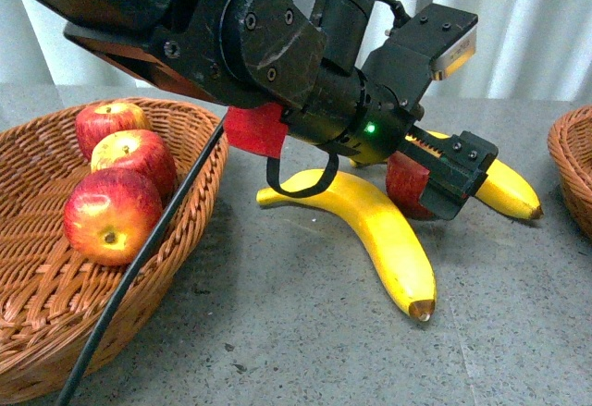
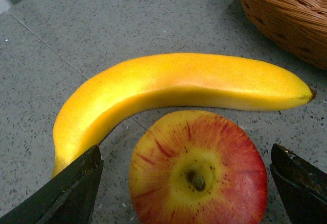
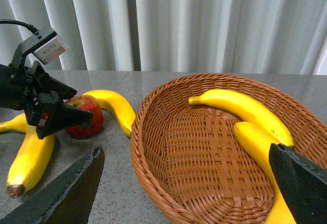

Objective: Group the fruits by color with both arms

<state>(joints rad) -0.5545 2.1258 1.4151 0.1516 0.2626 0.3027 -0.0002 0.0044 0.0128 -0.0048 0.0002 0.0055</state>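
Left black arm (image 1: 277,45) angled down to grey bench (image 1: 277,332), fingers (image 2: 71,193) wide astride glossy red apple (image 2: 199,173); right fingers (image 3: 61,193) wide apart.

The left arm (image 1: 277,55) reaches down, its left gripper (image 2: 185,152) jaws spread apart; the right gripper (image 3: 186,183) gapes wide too.

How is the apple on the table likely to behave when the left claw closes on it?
The apple looks round and glossy, so it may roll or slip if gripped off-centre. It seems firm, probably not squashing. A banana lies close, so a nudge from the open left claw might knock them together.
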